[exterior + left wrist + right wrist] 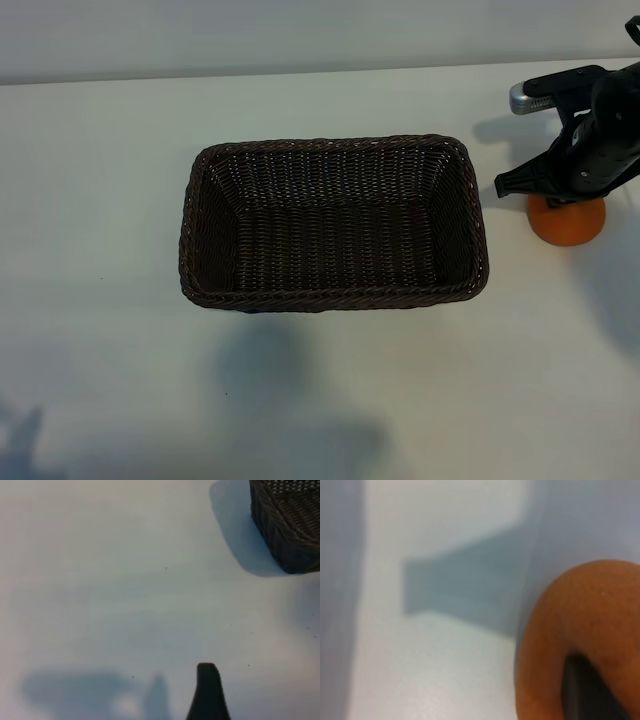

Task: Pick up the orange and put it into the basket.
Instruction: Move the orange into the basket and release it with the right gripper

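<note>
Orange [580, 630] fills right wrist view, right jaws closed on it; exterior adds wicker basket [333, 296]; left jaws open.

Setting: a lab-style robot test bench. Evidence: a plain white, matte tabletop [330, 400] meets a bare pale wall [300, 35] along its far edge. A black articulated robot arm [600, 130] with a grey metal fitting stands at one side. Only staged props sit on the surface: a dark brown rectangular woven wicker basket [205, 200] and a small round orange fruit [567, 222].
</note>
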{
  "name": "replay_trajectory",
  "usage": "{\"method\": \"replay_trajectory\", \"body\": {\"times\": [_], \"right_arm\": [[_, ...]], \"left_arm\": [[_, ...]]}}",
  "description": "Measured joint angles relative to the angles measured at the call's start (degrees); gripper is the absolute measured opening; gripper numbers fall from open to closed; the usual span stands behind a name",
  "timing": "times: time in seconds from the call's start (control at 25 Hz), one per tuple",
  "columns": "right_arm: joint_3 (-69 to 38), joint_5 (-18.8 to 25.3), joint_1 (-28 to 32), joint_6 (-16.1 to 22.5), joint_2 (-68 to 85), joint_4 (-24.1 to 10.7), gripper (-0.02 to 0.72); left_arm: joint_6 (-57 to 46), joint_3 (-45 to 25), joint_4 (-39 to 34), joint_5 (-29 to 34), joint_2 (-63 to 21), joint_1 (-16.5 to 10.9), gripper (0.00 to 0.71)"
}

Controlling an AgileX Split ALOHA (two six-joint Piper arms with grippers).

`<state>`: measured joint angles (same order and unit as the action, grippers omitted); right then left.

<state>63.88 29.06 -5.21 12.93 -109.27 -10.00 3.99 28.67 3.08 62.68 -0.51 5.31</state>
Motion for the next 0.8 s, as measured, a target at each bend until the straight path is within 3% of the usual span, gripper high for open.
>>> {"method": "replay_trajectory", "body": {"times": [0.12, 0.36, 0.8], "right_arm": [[0.2, 1.8, 0.0, 0.0, 2.3, -0.6, 0.089], [4.2, 9.6, 0.0, -0.1, 11.9, -0.9, 0.087], [5.4, 14.9, -0.3, -1.7, 22.8, -0.7, 0.084]], "left_arm": [[0.0, 0.0, 0.0, 0.0, 0.0, 0.0, 0.539], [0.0, 0.0, 0.0, 0.0, 0.0, 0.0, 0.539], [-0.1, 0.0, 0.0, 0.0, 0.0, 0.0, 0.539]]}}
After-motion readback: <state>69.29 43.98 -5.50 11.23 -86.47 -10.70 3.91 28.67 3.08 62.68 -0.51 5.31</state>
